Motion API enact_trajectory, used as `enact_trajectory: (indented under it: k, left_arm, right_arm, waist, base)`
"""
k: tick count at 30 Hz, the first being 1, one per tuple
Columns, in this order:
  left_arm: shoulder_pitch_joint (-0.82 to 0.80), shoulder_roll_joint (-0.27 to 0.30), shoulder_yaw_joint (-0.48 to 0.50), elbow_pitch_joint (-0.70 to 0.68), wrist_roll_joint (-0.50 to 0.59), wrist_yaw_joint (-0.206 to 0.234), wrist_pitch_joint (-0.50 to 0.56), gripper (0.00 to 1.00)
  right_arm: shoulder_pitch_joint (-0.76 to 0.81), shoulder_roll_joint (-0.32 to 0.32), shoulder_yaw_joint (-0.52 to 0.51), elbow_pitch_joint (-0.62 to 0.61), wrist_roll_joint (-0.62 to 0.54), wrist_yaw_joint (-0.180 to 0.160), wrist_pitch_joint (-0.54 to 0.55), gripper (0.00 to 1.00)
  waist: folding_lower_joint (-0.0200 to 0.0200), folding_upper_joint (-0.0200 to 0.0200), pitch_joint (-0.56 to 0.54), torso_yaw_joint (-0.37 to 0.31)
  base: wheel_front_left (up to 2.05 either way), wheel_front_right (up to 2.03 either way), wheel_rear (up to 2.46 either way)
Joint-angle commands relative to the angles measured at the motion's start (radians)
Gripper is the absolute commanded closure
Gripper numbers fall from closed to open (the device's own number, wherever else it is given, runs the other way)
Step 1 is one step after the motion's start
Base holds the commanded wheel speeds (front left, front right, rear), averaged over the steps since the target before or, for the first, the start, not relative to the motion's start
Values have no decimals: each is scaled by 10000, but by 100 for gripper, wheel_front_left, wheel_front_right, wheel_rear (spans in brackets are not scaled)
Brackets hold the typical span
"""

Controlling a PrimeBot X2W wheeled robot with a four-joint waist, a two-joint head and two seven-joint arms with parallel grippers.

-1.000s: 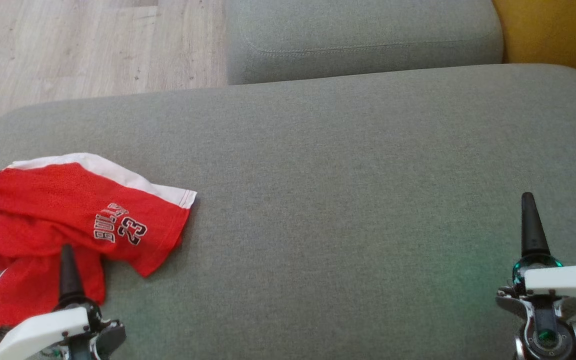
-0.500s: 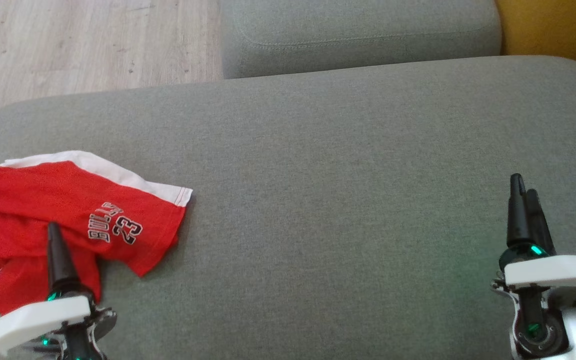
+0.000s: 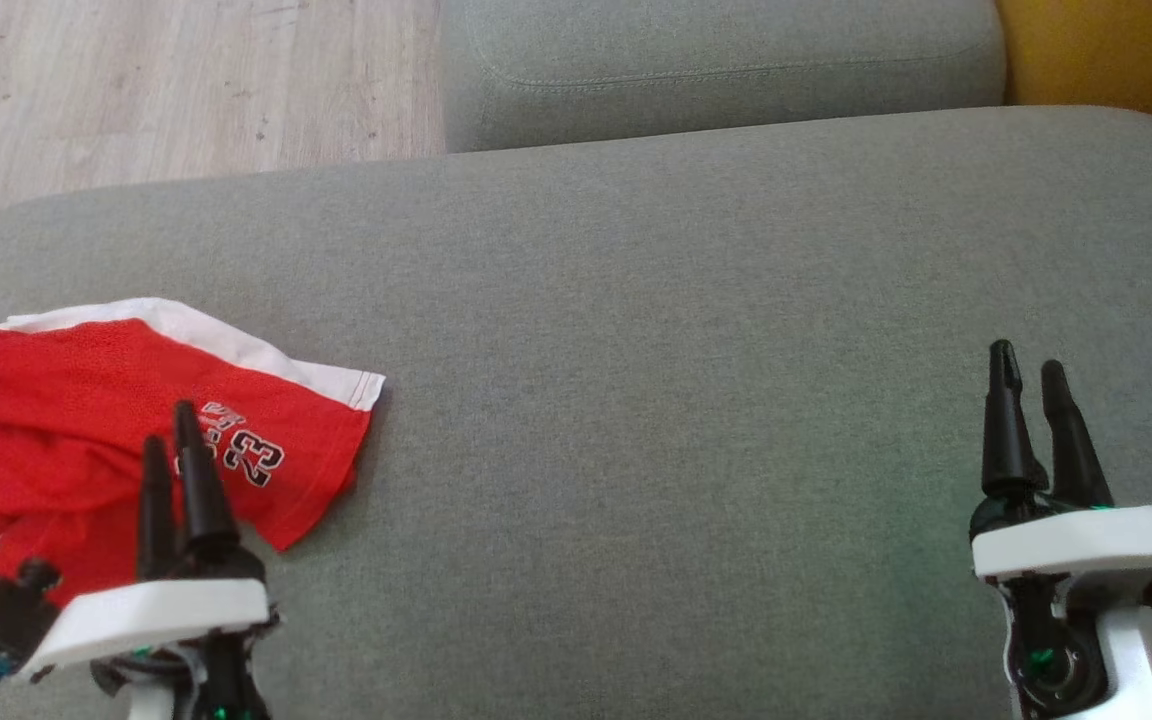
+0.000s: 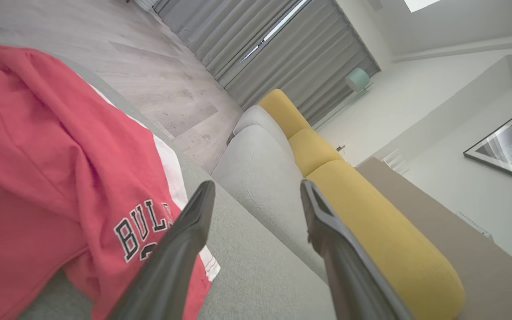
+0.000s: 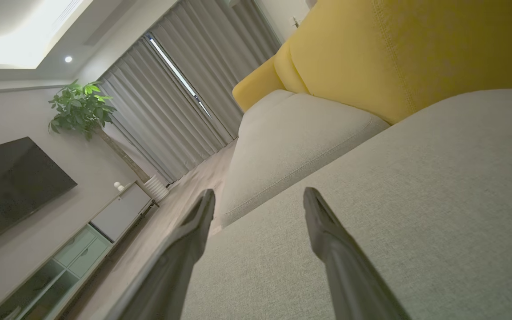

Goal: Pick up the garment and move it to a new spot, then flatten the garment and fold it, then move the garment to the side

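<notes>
The garment (image 3: pixel 86 420) is a pair of red shorts with white side trim and a "BULLS 23" print, lying crumpled at the left end of the grey sofa seat (image 3: pixel 636 350). In the left wrist view the garment (image 4: pixel 47 178) spreads across the left side. My left gripper (image 3: pixel 171 425) hovers over the garment's near right part, open and empty; its fingers (image 4: pixel 185 240) stand apart in the wrist view. My right gripper (image 3: pixel 1028 365) is far right over bare cushion, open, with nothing between its fingers (image 5: pixel 327 235).
A second grey cushion (image 3: pixel 716 70) lies beyond the seat, with a yellow backrest (image 3: pixel 1106 50) at the top right. Wooden floor (image 3: pixel 136 90) shows past the seat's rounded left edge. A TV, cabinet and potted plant (image 5: pixel 82 106) stand across the room.
Both wrists have turned, so two fingers of each gripper now show instead of one. The left gripper shifted right over the garment's print. The camera tilted slightly; the garment lies as before.
</notes>
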State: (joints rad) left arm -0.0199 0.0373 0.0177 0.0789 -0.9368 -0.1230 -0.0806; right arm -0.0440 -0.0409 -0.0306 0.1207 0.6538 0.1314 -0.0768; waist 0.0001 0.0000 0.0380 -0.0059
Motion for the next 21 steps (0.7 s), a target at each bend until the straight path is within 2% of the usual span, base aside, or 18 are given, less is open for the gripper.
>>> enact_trajectory:
  k: [1, 6, 13, 21]
  left_arm:
    - [-338, 94, -29, -427, 605, 98, -141, 0]
    - [-309, 97, -227, -479, 1300, 185, -260, 0]
    - [-285, 102, -636, -597, 3007, 290, -497, 0]
    - [-315, 107, -887, -665, 4422, 763, -735, 0]
  right_arm:
    - [-468, -62, 220, -497, -540, -4, -191, 0]
    - [-443, -64, 301, -536, -1184, -4, -309, 0]
    - [-436, -69, 417, -597, -2441, -5, -544, 0]
    - [-405, -73, 638, -651, -3669, -5, -780, 0]
  waist:
    - [-1, 0, 10, 0]
    - [-1, 0, 31, -1]
    - [-1, 0, 103, -13]
    - [-1, 0, 159, -4]
  base:
    - [0, 0, 0]
    - [0, 0, 0]
    - [0, 0, 0]
    - [0, 0, 0]
